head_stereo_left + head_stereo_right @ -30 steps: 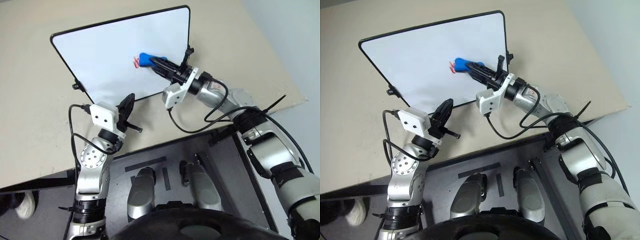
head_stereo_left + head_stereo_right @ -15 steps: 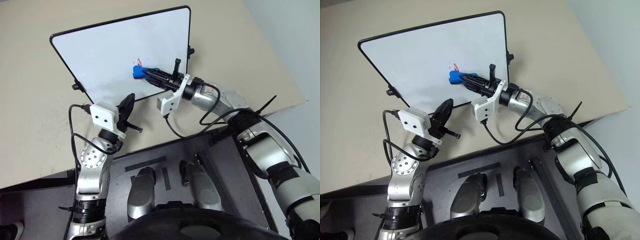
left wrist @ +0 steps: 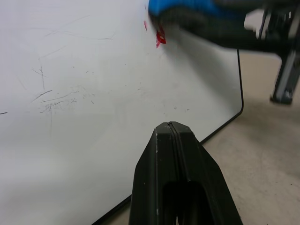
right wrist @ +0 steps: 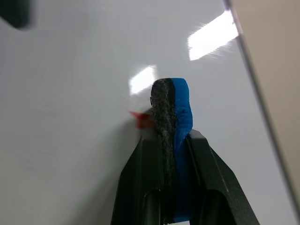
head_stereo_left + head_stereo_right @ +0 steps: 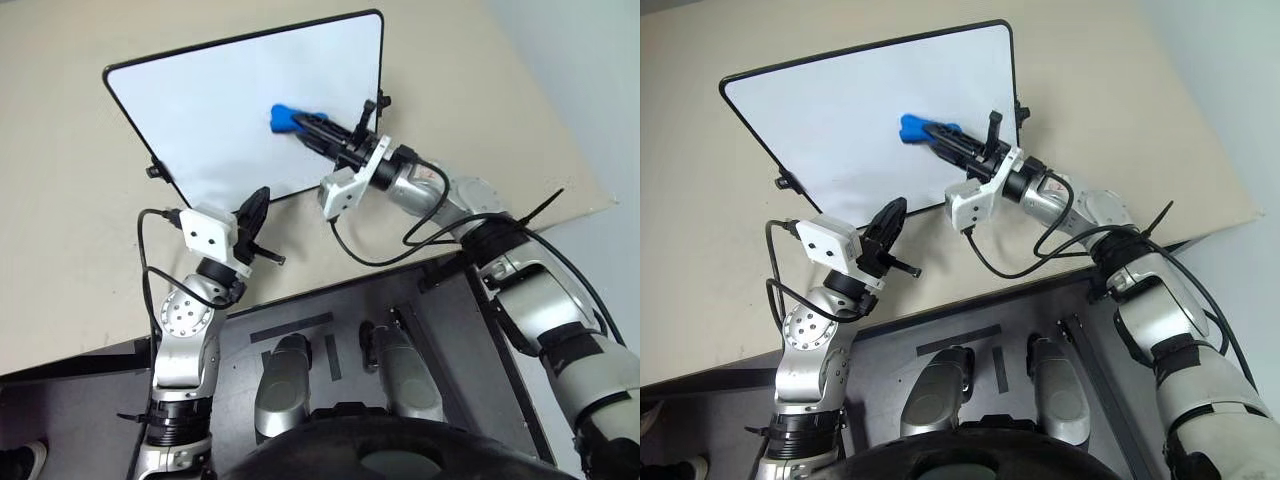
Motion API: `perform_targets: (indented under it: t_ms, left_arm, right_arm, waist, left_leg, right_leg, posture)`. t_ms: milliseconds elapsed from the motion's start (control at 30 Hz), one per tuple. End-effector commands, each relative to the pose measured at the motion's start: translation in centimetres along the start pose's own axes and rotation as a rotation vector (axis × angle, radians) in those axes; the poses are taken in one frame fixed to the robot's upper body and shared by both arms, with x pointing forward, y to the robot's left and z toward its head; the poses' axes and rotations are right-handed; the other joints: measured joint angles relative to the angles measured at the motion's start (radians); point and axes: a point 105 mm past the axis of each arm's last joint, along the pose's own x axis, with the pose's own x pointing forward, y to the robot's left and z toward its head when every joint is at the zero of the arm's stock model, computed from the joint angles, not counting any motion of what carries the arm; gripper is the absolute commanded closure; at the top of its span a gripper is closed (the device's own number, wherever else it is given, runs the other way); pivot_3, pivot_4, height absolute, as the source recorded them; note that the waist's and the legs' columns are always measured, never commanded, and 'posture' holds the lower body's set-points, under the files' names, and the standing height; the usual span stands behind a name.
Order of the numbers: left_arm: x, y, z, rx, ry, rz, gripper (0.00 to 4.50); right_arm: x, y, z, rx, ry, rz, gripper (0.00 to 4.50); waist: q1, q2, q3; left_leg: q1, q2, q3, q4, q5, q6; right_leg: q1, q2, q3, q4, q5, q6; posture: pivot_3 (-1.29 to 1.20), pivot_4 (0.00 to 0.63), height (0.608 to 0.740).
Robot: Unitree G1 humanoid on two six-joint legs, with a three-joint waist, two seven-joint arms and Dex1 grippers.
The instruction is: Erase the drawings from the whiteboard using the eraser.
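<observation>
**Eraser on board, red marks remaining**

The drawings are a small patch of red marker lines on the whiteboard, towards its middle. In my left wrist view they sit just beside the eraser's edge; in my right wrist view a red smudge shows right at the felt side of the eraser.

The eraser is a blue block with a dark felt face, lying against the board surface over the marked area.

My right claw is clamped on the eraser, one black finger on each side, and reaches onto the board from its right edge.

My left claw has its fingers pressed together with nothing between them. It hangs just off the near edge of the board, well apart from the eraser.

The whiteboard stands tilted on a beige surface. Faint grey streaks mark the white area.
</observation>
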Motion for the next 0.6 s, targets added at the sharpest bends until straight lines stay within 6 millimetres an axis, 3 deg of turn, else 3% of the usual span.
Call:
perform_targets:
  t_ms: [33,300,467,600]
  left_arm:
    - [0.1,-0.3,0.9,0.011,-0.039,-0.016,4.5]
    - [0.1,-0.4,0.9,0.011,-0.039,-0.016,4.5]
    - [0.1,-0.4,0.9,0.01,-0.038,-0.016,4.5]
    - [0.1,-0.4,0.9,0.009,-0.039,-0.019,4.5]
  right_arm:
    - [0.3,-1.7,0.1,-0.023,-0.008,-0.059,4.26]
    - [-0.5,2.8,0.9,0.053,-0.029,0.128,4.26]
    - [-0.6,3.1,0.9,0.066,-0.023,0.145,4.26]
    - [-0.4,2.3,0.6,0.047,-0.013,0.106,4.26]
  waist:
    - [0.0,0.0,0.0]
    - [0.0,0.0,0.0]
    - [0.0,0.0,0.0]
    - [0.0,0.0,0.0]
  left_leg:
    - [0.0,0.0,0.0,0.0,0.0,0.0]
    - [0.0,0.0,0.0,0.0,0.0,0.0]
    - [0.0,0.0,0.0,0.0,0.0,0.0]
    - [0.0,0.0,0.0,0.0,0.0,0.0]
  right_leg:
    - [0.0,0.0,0.0,0.0,0.0,0.0]
    - [0.0,0.0,0.0,0.0,0.0,0.0]
    - [0.0,0.0,0.0,0.0,0.0,0.0]
    - [0.0,0.0,0.0,0.0,0.0,0.0]
  posture:
    - [0.0,0.15,0.74]
    - [0.0,0.15,0.74]
    - [0.0,0.15,0.74]
    - [0.0,0.15,0.74]
